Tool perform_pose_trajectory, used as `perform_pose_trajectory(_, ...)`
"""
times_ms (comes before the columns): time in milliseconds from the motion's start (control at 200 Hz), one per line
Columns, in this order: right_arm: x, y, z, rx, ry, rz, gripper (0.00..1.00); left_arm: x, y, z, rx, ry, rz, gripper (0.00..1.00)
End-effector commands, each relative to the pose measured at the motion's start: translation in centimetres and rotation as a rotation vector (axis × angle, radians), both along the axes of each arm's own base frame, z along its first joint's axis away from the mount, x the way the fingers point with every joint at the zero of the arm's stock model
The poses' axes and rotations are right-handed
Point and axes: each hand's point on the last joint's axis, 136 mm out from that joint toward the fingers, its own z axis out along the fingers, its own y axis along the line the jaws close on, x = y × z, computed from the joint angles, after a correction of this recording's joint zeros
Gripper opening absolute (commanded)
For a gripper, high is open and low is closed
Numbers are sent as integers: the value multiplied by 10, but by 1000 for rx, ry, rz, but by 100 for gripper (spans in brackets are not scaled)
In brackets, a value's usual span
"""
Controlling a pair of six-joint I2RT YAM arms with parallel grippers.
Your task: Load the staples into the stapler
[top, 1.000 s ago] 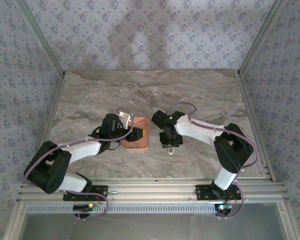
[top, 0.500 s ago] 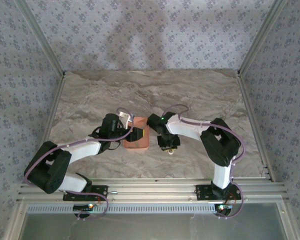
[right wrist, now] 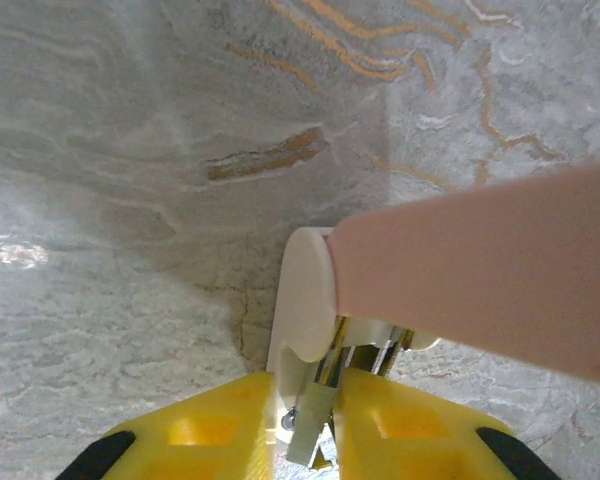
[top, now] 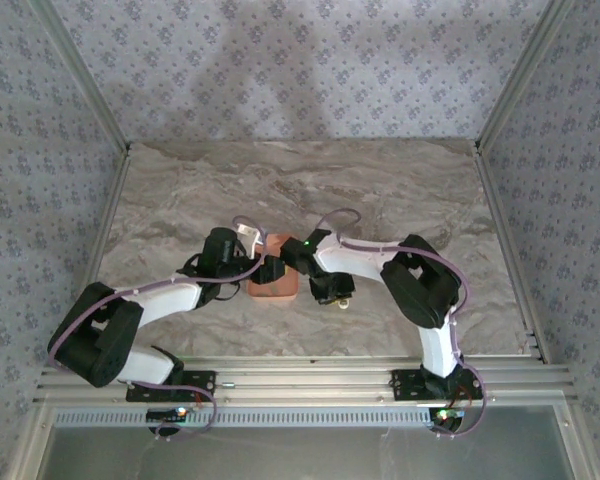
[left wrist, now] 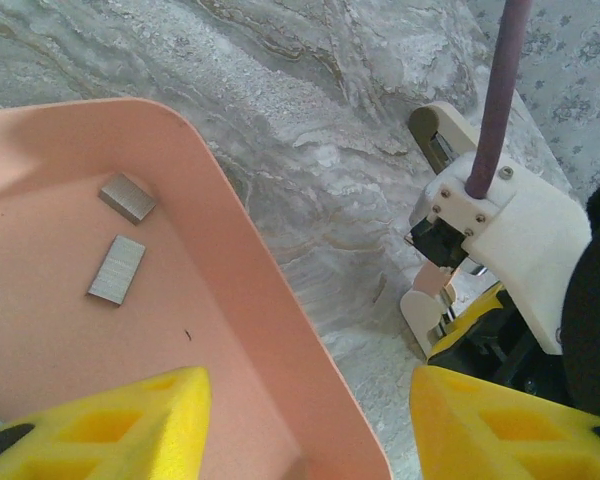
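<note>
Right end effector (right wrist: 308,402), now clamping a strip of staples, has swung nearer the tray (left wrist: 250,290); left end effector (left wrist: 310,400) stays open.

My left gripper (left wrist: 300,430) hangs with jaws apart; my right gripper (right wrist: 310,425) pinches a strip of staples, its 2 fingers almost together, both arms bent inward.

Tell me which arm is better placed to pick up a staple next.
Left. The left gripper, jaws open, straddles the tray rim beside the staples; the right gripper grips a strip of staples.
</note>
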Motion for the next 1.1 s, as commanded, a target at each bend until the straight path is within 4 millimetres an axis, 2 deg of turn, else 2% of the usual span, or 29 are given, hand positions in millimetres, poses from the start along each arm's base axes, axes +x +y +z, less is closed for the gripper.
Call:
perform_pose_trajectory(0, 5, -12, 9, -95, -50, 10, 15, 0, -1, 6, -12, -35, -11, 55)
perform_pose_trajectory(200, 12, -7, 33, -53, -131, 26, 12, 0, -1, 5, -12, -32, -13, 56)
perform_pose_trajectory(320, 13, -5, 37, -31, -144, 28, 12, 0, -1, 5, -12, -33, -13, 56)
perform_pose_trajectory(445, 11, -3, 35, -12, -137, 24, 11, 0, -1, 4, -12, -31, -15, 56)
perform_pose_trajectory(830, -4, 12, 5, 61, -14, 20, 12, -1, -1, 2, -10, -28, -20, 56)
perform_pose_trajectory(1094, 6, 11, 23, 57, -89, 26, 10, -1, -1, 2, -10, -29, -20, 56)
